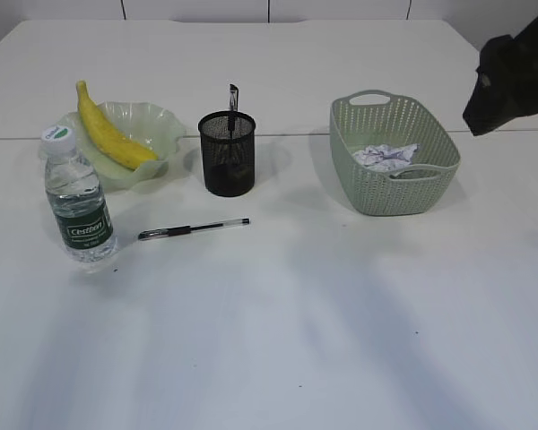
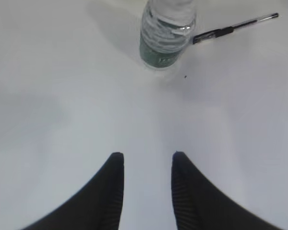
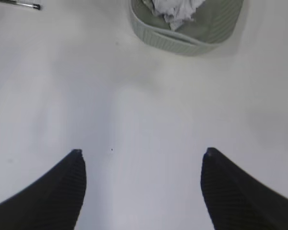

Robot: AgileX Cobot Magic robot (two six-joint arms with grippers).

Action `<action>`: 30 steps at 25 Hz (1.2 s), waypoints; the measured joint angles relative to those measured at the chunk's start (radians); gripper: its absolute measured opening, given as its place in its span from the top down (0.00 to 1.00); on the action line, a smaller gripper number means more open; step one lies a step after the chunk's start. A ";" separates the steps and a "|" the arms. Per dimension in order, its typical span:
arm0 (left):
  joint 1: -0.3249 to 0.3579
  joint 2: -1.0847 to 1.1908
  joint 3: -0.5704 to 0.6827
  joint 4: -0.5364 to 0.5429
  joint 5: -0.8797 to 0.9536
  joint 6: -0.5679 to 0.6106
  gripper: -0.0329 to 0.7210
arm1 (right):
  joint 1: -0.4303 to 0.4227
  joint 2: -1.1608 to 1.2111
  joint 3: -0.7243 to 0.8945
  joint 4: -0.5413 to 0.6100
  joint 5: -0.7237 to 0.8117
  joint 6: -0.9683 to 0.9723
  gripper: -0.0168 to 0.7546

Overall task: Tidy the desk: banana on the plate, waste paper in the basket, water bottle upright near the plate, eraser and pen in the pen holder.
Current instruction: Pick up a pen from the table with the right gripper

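Black pen (image 1: 194,229) lies flat between upright bottle (image 1: 78,199) and mesh holder (image 1: 227,153).

Banana (image 1: 110,134) lay across the plate (image 1: 157,121), bottle (image 1: 78,202) stood upright just in front. Pen (image 1: 194,229) flat on the table (image 1: 296,340), near the mesh holder (image 1: 227,153); crumpled paper (image 1: 385,157) sat in the basket (image 1: 393,193).

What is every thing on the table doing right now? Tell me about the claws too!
banana: lying on the plate.
water bottle: upright, cap on.
pen: flat on the table.
pen holder: upright.
waste paper: in the basket.
left claw: open, empty.
right claw: open, empty.
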 joint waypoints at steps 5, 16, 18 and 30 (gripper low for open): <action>0.007 -0.084 0.028 -0.011 0.063 0.000 0.64 | 0.000 0.056 -0.002 0.000 -0.043 -0.137 0.26; 0.007 -0.209 0.028 -0.012 0.084 0.000 0.64 | 0.000 0.365 -0.112 0.143 -0.110 -0.564 0.29; 0.007 -0.209 0.028 -0.012 0.086 0.004 0.64 | 0.000 0.407 -0.135 0.158 -0.148 -0.654 0.29; 0.008 -0.209 0.028 -0.012 0.082 0.015 0.64 | 0.000 0.501 -0.192 0.183 -0.310 -0.918 0.30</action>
